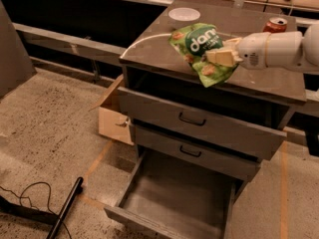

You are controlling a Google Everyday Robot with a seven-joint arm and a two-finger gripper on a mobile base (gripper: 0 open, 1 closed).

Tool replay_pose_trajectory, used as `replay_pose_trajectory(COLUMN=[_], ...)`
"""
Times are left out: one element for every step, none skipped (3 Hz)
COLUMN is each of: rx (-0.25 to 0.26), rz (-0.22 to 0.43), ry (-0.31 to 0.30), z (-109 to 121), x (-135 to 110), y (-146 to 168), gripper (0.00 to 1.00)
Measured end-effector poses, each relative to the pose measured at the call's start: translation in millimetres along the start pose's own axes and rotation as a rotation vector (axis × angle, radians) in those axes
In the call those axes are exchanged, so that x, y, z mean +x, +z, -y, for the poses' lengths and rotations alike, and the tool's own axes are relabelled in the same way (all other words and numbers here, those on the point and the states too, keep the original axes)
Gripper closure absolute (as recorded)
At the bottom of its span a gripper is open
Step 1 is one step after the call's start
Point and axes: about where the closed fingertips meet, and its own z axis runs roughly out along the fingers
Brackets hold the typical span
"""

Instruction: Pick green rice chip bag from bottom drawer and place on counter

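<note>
The green rice chip bag (202, 49) hangs tilted over the counter (259, 76), held at its right side by my gripper (222, 54). The gripper is shut on the bag, with my white arm reaching in from the right. The bag's lower corner is close to the counter top near its front edge. The bottom drawer (174, 198) is pulled wide open below and holds nothing I can see.
A white bowl (184, 14) stands at the back of the counter and a red soda can (274, 25) at the back right. Two upper drawers stand slightly open. A cardboard box (112, 116) sits left of the cabinet. A black cable and pole lie on the floor at lower left.
</note>
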Motion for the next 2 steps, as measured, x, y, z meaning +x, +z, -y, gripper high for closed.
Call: replay_pose_trajectory(rx=[0.037,0.097], rz=[-0.007,-0.018], ry=[-0.003,-0.009], z=[25.1,43.6], x=[0.5,6.5], y=[22.5,39.8], gripper=[0.82,0.59])
